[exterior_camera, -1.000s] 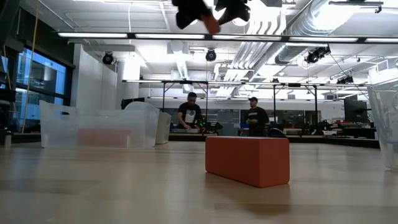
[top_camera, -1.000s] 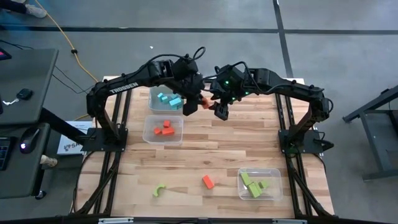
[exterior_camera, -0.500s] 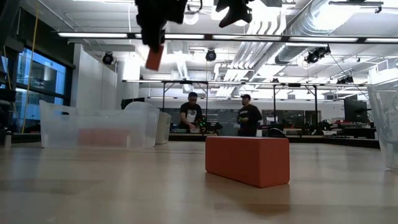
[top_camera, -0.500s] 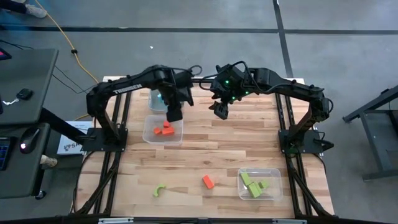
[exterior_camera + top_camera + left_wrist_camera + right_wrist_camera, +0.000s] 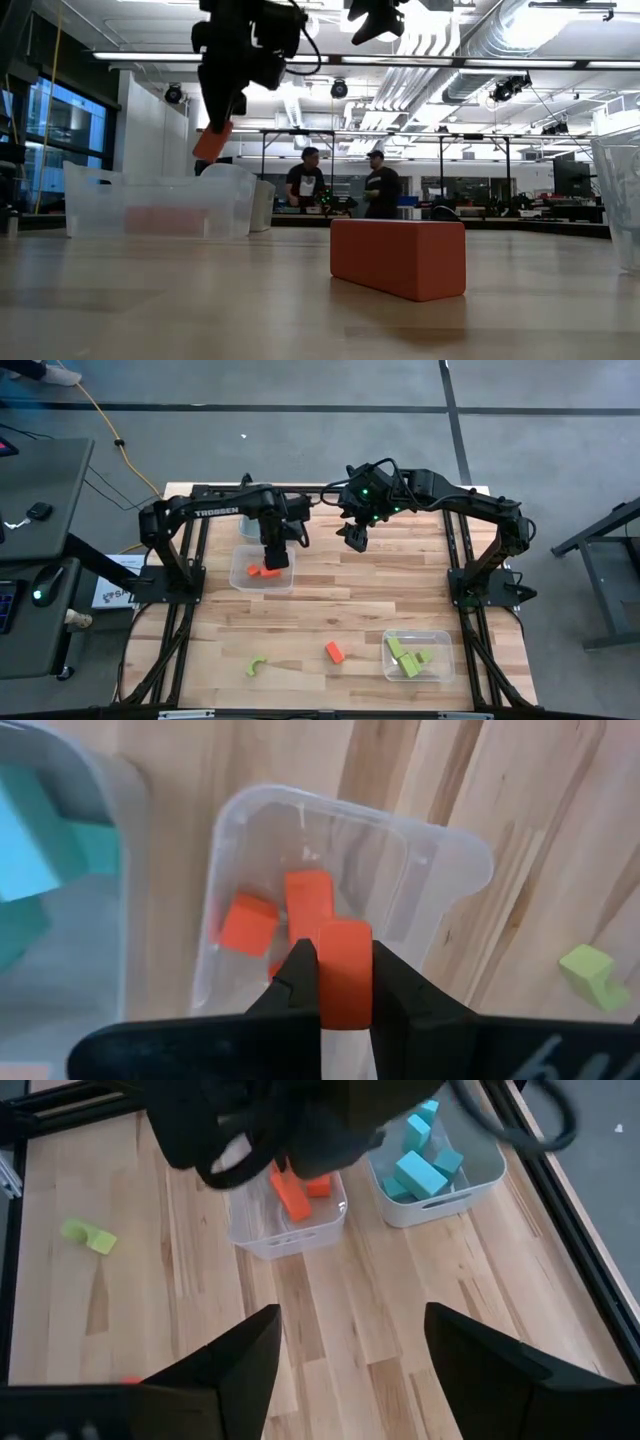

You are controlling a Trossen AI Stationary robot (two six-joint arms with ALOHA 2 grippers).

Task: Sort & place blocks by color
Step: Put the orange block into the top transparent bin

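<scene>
Left wrist view: my left pincer (image 5: 345,982) pinches red-orange rectangular block (image 5: 344,970), hanging above clear plastic bin (image 5: 450,855) with more red-orange blocks (image 5: 248,924) directly below my fingers. Cyan-blue blocks (image 5: 420,1175) sit in neighbouring clear bin (image 5: 480,1180) beside it. My right pincer (image 5: 355,538) hangs nearby over table, fingers spread, empty. Loose red-orange block (image 5: 334,652) and yellow-green arch block (image 5: 257,665) lie well away on wooden table (image 5: 330,600).
</scene>
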